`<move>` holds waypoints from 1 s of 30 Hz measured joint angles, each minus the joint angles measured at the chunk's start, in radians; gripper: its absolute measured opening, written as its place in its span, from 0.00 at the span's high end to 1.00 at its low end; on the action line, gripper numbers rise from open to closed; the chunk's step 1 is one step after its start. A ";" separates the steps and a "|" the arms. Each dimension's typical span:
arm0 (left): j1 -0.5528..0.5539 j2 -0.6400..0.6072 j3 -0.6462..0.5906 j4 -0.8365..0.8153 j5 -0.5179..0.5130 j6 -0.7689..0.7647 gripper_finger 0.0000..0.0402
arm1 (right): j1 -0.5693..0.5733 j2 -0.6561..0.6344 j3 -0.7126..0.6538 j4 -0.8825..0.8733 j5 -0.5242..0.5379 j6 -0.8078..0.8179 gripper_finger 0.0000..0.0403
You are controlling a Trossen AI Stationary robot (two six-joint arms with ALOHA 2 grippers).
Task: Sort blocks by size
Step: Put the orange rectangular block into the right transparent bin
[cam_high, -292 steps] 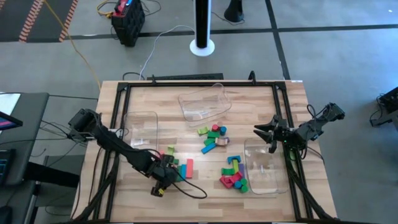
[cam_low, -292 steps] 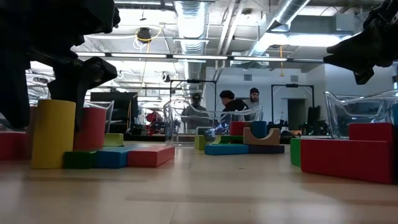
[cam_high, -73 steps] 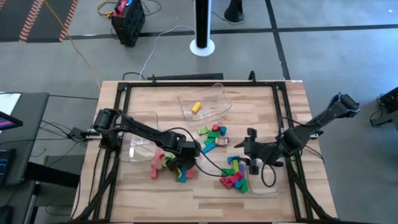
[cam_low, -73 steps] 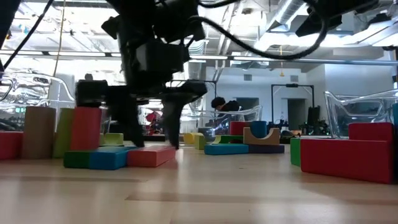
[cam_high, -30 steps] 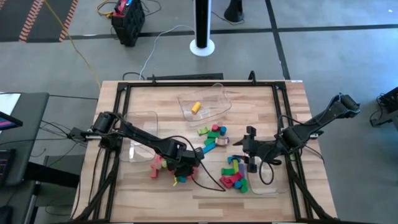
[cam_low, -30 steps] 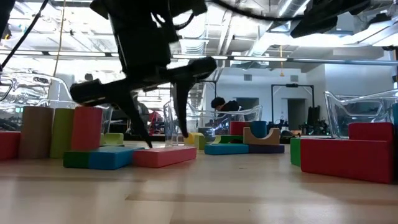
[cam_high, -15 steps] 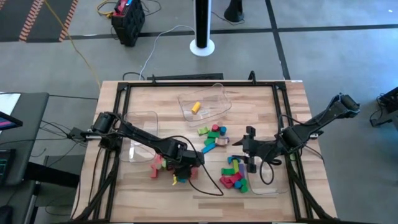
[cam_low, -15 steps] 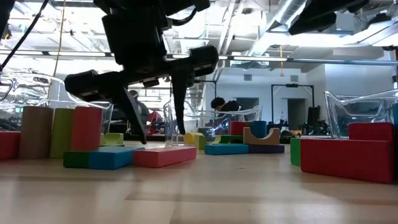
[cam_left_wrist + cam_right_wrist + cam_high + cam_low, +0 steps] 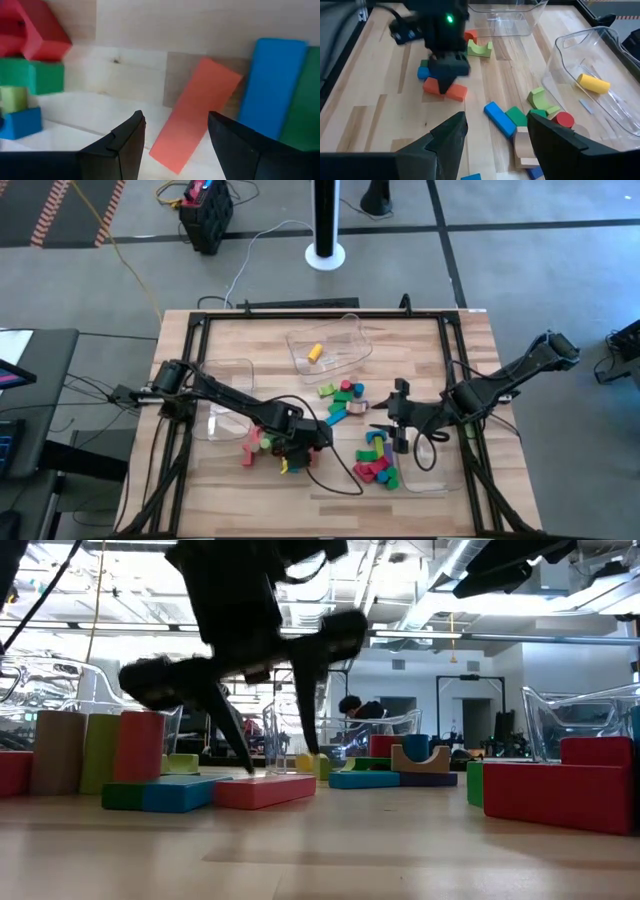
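My left gripper (image 9: pixel 298 444) is open over the left cluster of blocks (image 9: pixel 262 448), low above the table. In the left wrist view (image 9: pixel 176 117) a red bar (image 9: pixel 192 120) lies flat and slanted between its two fingers, with a blue bar (image 9: pixel 271 85) and a green block (image 9: pixel 305 115) beside it. In the low view the fingers (image 9: pixel 243 758) stand just over the red bar (image 9: pixel 265 790); I cannot tell whether they touch it. My right gripper (image 9: pixel 388 425) is open and empty, above the table between the middle blocks (image 9: pixel 345 400) and the near-right blocks (image 9: pixel 375 462).
A clear bin (image 9: pixel 330 345) at the far middle holds a yellow cylinder (image 9: pixel 314 352). A second clear bin (image 9: pixel 225 395) lies at the left and a third (image 9: pixel 432 452) at the right. Cables trail over the near table. People show in the room beyond.
My left gripper has shifted a little toward the table's right and far side over the red bar, staying open. The red bar has shifted a little to the right and turned.
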 joint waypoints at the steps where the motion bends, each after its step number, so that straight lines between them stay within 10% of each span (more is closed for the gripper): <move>1: 0.002 0.006 0.000 -0.002 0.007 -0.011 0.48 | 0.000 0.000 -0.001 0.000 0.000 0.000 0.39; 30: 0.074 0.067 0.064 -0.107 -0.142 -0.197 0.48 | 0.005 0.000 -0.001 -0.007 0.000 -0.003 0.39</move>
